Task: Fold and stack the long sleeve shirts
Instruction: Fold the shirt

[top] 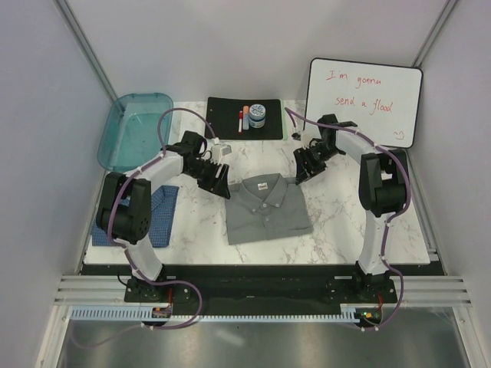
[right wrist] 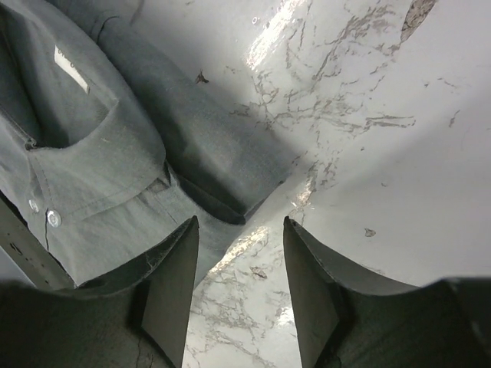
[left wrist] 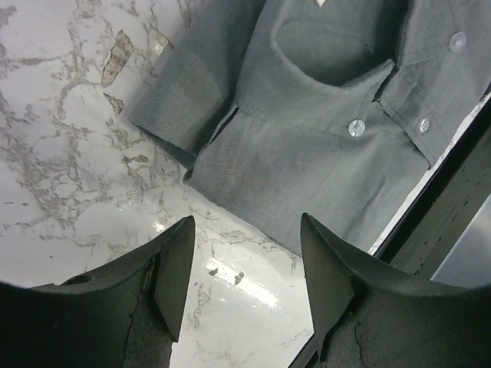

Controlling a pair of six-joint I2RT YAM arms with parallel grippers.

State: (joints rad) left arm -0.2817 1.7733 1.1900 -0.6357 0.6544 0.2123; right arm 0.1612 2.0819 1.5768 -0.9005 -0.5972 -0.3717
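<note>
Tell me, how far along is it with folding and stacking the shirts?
Done: the grey shirt lies folded on the table, buttoned front up. In hand: nothing; the left tool and right tool stand open beside its collar. To do: the blue shirt sits apart at the table's left edge, partly hidden under the left arm, so its fold is hard to judge, and the two are not yet stacked.

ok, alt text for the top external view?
Folded grey shirt lies centre on the table, left arm and right arm flanking its collar end, jaws open. A blue shirt sits at the left edge, partly under that arm; teal tray and whiteboard behind.
</note>
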